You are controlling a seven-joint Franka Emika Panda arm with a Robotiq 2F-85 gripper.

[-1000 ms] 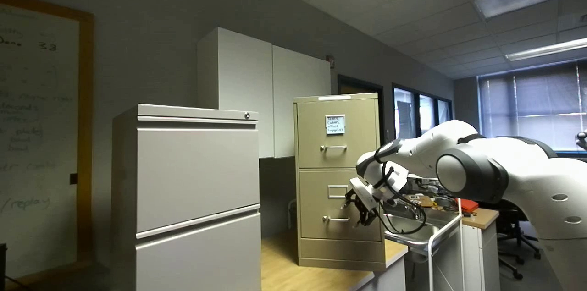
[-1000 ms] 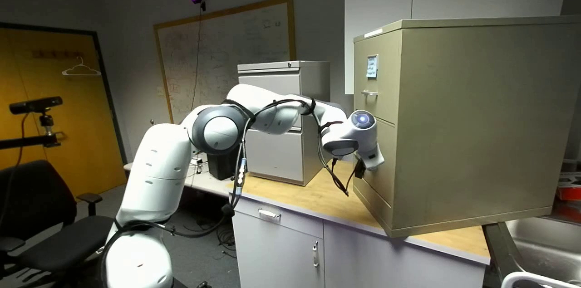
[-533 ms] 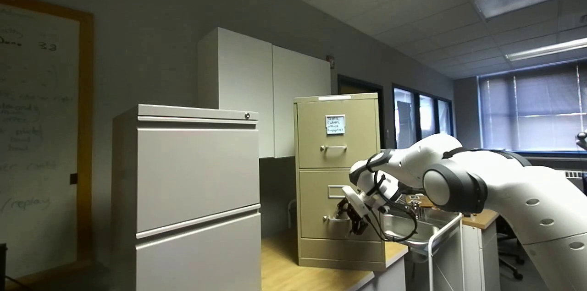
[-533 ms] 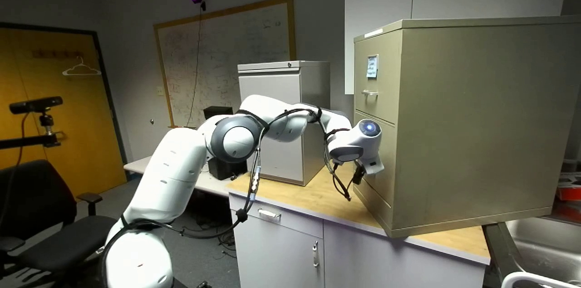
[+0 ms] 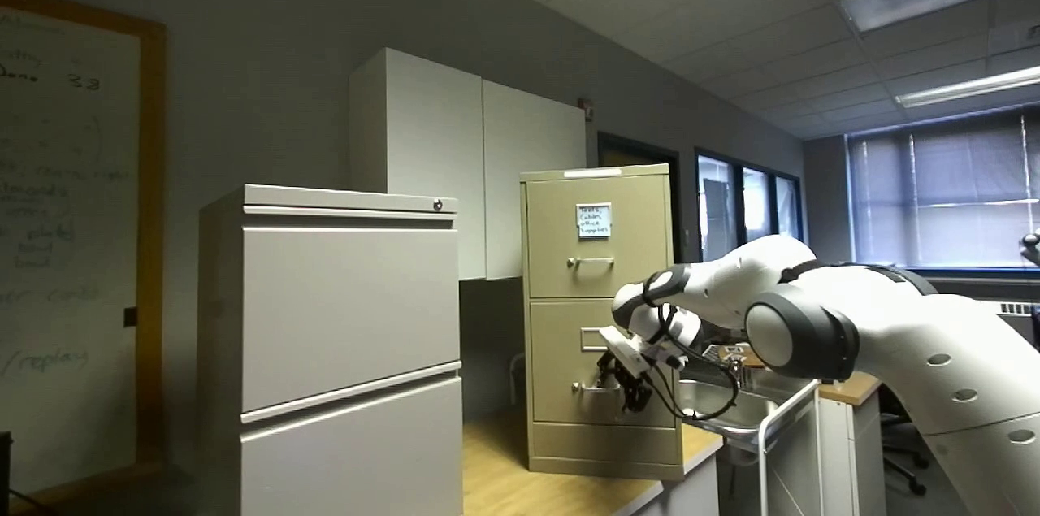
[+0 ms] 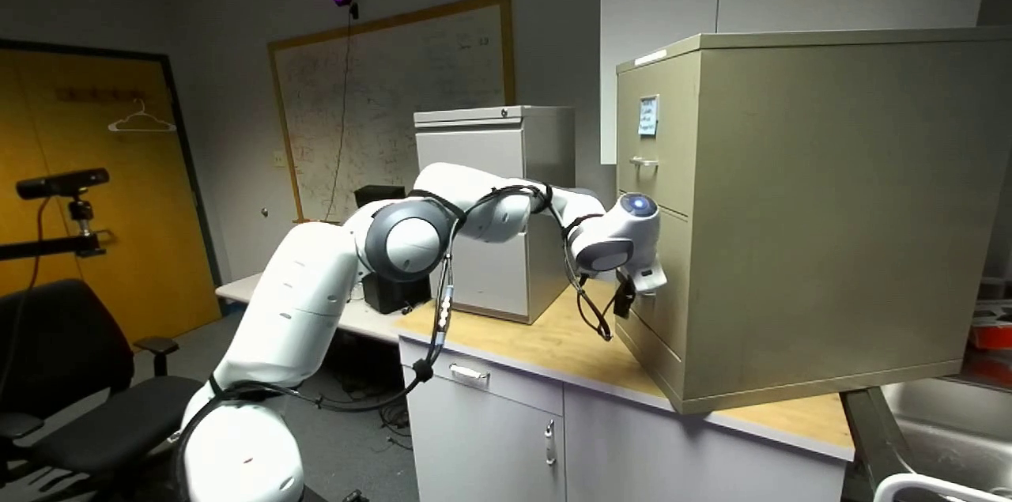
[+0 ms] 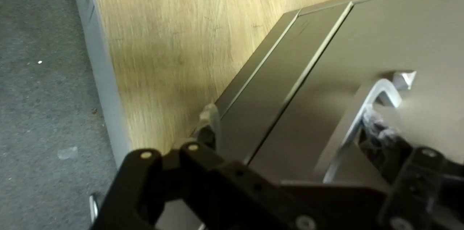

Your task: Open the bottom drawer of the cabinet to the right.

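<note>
Claw (image 7: 291,118) spread, straddling the handle (image 7: 340,137): one fingertip (image 7: 380,128) at its upper edge, seems to reach behind it; the other well apart on the lower side. Touching or not, can't tell. Likely lined up so a squeeze or hook can drag the bottom drawer (image 5: 569,362) out. That drawer is right in front of claw, closed flush in the tan filing cabinet (image 6: 838,217); judged pre-pull. Top drawer (image 5: 552,240), above claw, closed too. Surface: wood-look worktop (image 7: 174,41) below claw, carrying the cabinet; grey carpet (image 7: 47,96) lower still. Room: pale grey two-drawer cabinet (image 5: 349,313) on same worktop, apart from claw; white wall cupboards (image 5: 435,166) higher up; metal sink (image 6: 949,439) past the tan cabinet.
</note>
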